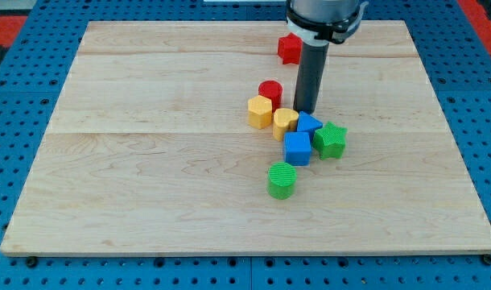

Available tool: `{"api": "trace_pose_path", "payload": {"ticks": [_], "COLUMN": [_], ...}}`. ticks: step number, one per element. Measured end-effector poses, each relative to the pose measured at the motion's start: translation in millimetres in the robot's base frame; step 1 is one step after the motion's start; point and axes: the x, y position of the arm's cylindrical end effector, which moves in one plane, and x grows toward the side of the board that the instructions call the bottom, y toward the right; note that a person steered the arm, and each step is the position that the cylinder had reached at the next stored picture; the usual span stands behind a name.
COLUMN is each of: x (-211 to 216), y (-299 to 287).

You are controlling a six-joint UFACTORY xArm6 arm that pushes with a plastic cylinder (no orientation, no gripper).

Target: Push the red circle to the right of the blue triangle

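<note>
The red circle [270, 91] stands near the middle of the wooden board [149, 161]. The blue triangle [310, 123] lies just right and below it, in front of the rod's tip, wedged between a yellow heart [285, 122] and a green star [331, 139]. My tip [305, 110] rests on the board right of the red circle, just above the blue triangle and next to the yellow heart's upper right.
A yellow hexagon [260, 110] sits just below the red circle. A blue cube [297, 148] lies below the triangle. A green circle [282, 179] stands lower down. A red star [289, 48] lies near the view's top, behind the rod.
</note>
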Motion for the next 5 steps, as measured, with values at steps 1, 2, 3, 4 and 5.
{"api": "trace_pose_path", "payload": {"ticks": [1,2,3,4,5], "x": [-29.2,-63.4,-76.6,-60.4,-48.4], "y": [-2.0,-27.0,-78.5,-94.3,-79.0]}}
